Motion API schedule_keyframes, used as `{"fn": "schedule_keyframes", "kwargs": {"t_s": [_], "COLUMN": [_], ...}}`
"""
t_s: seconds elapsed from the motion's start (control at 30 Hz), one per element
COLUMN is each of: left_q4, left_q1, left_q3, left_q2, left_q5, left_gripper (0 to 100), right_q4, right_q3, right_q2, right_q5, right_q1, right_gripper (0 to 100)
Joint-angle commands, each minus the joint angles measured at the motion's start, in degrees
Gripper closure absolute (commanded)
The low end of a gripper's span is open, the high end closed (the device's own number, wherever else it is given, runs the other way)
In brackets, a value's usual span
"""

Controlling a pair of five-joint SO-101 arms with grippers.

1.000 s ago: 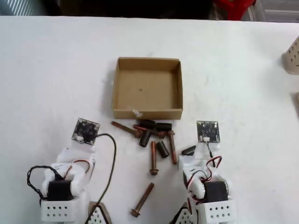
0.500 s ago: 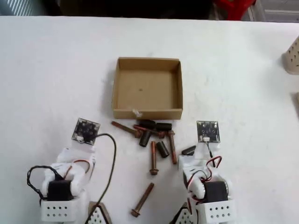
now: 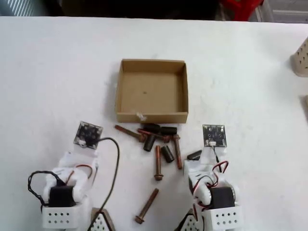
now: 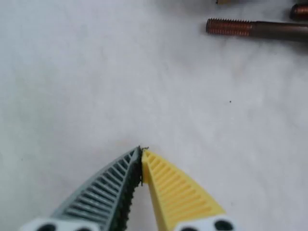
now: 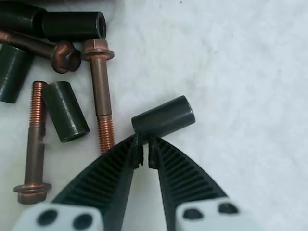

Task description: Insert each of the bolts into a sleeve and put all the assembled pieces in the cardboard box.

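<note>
Nothing has moved this past second. My left claw [image 4: 142,151] and right claw [image 5: 145,144] stay clenched and empty, the right just beside a loose sleeve [image 5: 163,117]. The bolts [image 3: 157,163] lie unassembled on the counter [image 3: 250,86], near the cardboard box [image 3: 152,117], so I judge assembly not yet begun.

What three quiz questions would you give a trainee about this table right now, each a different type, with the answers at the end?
1. True or false: the cardboard box already holds an assembled piece.
2. Multiple choice: the left gripper is A) wide open, B) shut, C) shut on the cardboard box.
3. Short answer: what lies on the table just ahead of the right gripper?

Key:
1. False, nothing lies in the box.
2. B.
3. A black sleeve, lying on its side.
</note>
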Motion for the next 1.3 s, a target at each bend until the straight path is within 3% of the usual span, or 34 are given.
{"fn": "schedule_keyframes", "kwargs": {"t_s": [0.0, 0.4, 0.67, 0.8, 0.93, 1.07, 1.27], "left_q4": [-4.0, -5.2, -4.7, -5.0, -5.5, -7.1, -7.2], "left_q1": [0.2, 0.3, 0.3, 0.1, -4.4, -9.9, -10.8], "left_q3": [-2.4, -5.2, -4.1, -3.5, -3.7, -3.6, -3.9], "left_q2": [-0.5, -0.5, -0.5, -0.5, -0.5, -0.3, -0.2], "left_q5": [0.2, 0.0, -0.3, -0.3, -0.2, -0.1, 0.2], "left_gripper": [98, 98, 98, 98, 98, 98, 98], "right_q4": [0.1, -7.3, -14.0, -18.0, -21.9, -21.0, -12.9], "right_q3": [-2.6, -3.8, -3.6, -3.7, -4.0, -5.5, -9.2], "right_q2": [-0.1, -0.1, -0.1, -0.1, -0.1, 0.3, 0.4], "right_q5": [0.4, 0.4, 1.3, 14.2, 35.5, 34.4, 40.6], "right_q1": [0.1, 0.1, 4.5, 5.0, 5.3, -1.0, -13.0], "right_gripper": [98.0, 97.8, 97.7, 97.7, 98.1, 97.8, 97.8]}}
